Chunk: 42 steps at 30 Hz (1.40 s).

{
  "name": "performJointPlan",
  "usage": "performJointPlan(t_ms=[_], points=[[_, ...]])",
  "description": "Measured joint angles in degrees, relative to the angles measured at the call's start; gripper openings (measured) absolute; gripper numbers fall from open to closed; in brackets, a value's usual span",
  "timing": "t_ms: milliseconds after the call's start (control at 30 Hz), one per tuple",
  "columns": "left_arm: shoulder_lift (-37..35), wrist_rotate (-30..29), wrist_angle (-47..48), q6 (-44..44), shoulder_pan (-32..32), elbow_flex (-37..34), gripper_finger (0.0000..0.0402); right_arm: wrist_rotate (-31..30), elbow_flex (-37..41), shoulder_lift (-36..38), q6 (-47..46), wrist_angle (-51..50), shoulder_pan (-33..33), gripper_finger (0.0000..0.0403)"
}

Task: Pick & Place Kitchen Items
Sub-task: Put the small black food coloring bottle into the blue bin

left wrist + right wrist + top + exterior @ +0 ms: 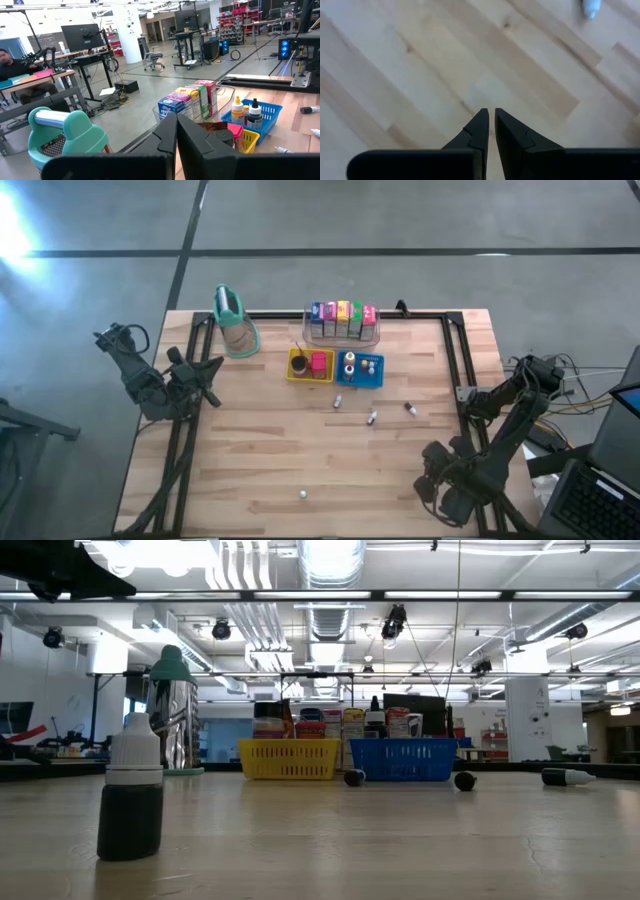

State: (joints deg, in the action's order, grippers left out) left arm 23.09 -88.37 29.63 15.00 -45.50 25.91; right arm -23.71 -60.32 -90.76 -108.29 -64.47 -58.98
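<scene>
Left pincer point(172, 131): closed on nothing; you have it parked at the bench's left edge, facing the cartons point(192, 100) and trays across open wood.
Right pincer point(491, 126): fingers nearly together with a thin gap, empty, tips hanging over bare bench point(420, 60) at the near right corner.
Cartons: lined up in the clear bin point(343, 335) at the far edge, well apart from both pincers.
Trays: yellow tray point(297, 372) with a red block point(319, 362), and blue tray point(347, 376) with small bottles, just in front of the bin.
Loose bottles: three lie between the trays and your right pincer, at point(338, 401), point(372, 418) and point(410, 409); a fourth piece point(301, 494) sits alone near the front edge, to the right pincer's left.
Risk, closed approach: if you come down on a bottle with the fingers this tight, they will likely knock it away rather than straddle it.
Risk, rolling: the lying bottles look round, so a glancing touch could send one rolling off.
Risk, crowding: the three lie near each other; a wide sweep may bump a neighbour.
Risk, teal-handled grater point(235, 325): it stands near the left pincer's line to the trays, so a low swing could tip it.
</scene>
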Motion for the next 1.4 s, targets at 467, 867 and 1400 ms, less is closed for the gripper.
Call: performJointPlan(t_ms=[467,867,1400], points=[[0.0,0.0,0.0,0.0,0.0,0.0,0.0014,-5.0,3.1,0.0,0.5,0.2,1.7,0.0061],[0.0,0.0,0.0,0.0,0.0,0.0,0.0014,-4.3,7.9,0.0,-5.0,1.8,3.2,0.0098],[0.0,0.0,0.0,0.0,0.0,0.0,0.0014,-3.8,14.5,-0.1,-2.1,15.1,3.5,0.0148]])
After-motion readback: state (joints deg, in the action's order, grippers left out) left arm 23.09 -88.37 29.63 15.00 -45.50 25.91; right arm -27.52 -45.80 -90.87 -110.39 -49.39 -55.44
